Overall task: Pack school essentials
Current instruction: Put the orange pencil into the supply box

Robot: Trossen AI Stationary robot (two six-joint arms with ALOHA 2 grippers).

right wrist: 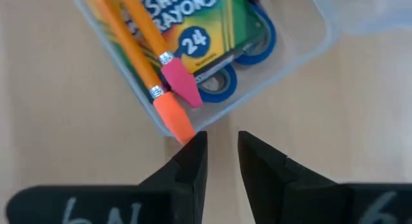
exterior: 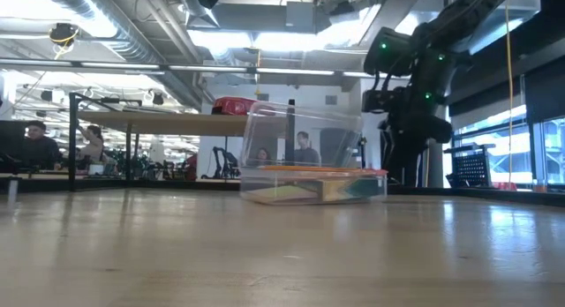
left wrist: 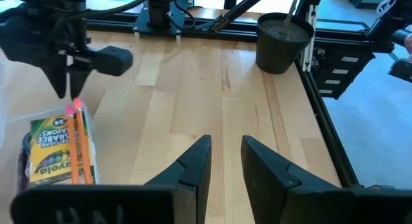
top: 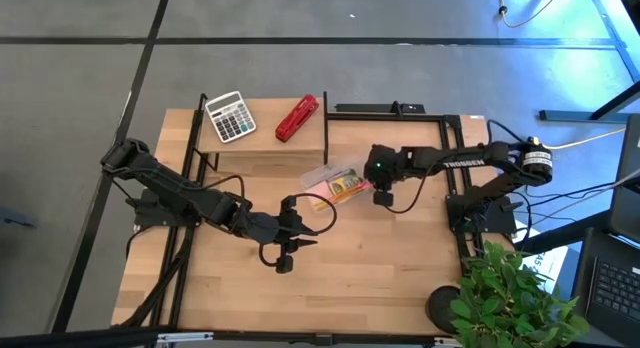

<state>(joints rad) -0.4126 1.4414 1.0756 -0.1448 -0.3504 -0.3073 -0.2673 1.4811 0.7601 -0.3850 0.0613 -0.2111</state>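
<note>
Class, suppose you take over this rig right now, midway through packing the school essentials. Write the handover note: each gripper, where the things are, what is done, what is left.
Left gripper: slightly open, empty, over bare table beside the clear box.
Right gripper: slightly open, empty, just above the box's edge, by the pencil erasers.
In the box: crayon box, two orange pencils lying on it, blue-handled scissors underneath.
On the raised shelf, not in the box: calculator, red stapler.
Done: those items are in the box.
Left: the lid stands open; closing it looks like the next step. No other loose items show on the table.
</note>
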